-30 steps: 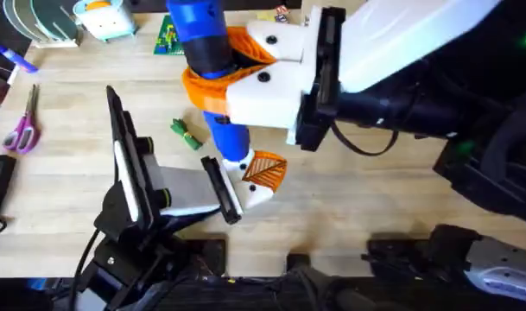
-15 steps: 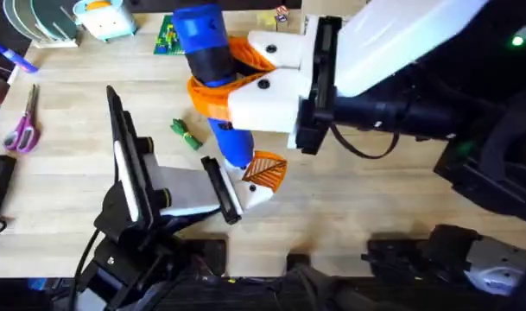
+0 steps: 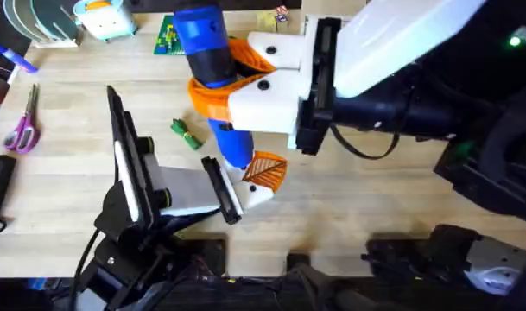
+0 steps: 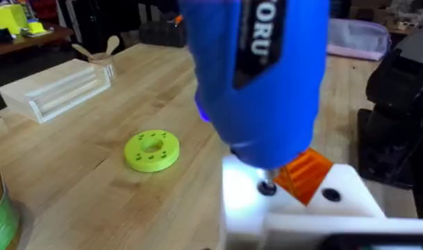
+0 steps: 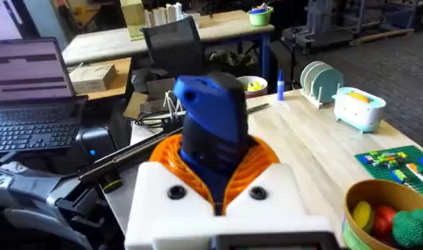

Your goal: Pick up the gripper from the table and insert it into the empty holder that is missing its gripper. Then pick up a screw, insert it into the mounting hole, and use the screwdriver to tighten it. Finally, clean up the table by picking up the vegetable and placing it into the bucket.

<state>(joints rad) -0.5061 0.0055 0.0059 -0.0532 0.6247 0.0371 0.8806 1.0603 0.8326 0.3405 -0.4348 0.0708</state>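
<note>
While the right gripper [image 3: 218, 86] clamps its 2 orange ribbed pads [image 5: 162, 156] on the chunky blue cylindrical screwdriver [image 3: 209, 78], centre-top of the overhead frame, the tool stands nearly upright. Its tip points down at the white angular plastic holder [image 3: 256, 192] with its orange ribbed wedge [image 3: 266, 169]. Whether the left gripper's fingers are apart, I cannot tell.

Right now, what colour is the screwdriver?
Blue, the screwdriver; clearest in the overhead view.

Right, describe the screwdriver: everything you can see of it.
The screwdriver is a chunky blue cylinder, plastic by its look, with a black band around its middle and partial white lettering on a dark label. It stands nearly upright, clamped in the right pincer, whose orange ribbed pads wrap its body. Its tip points down onto a screw in the white holder, beside the orange gripper. Light glows around the tip.
</note>
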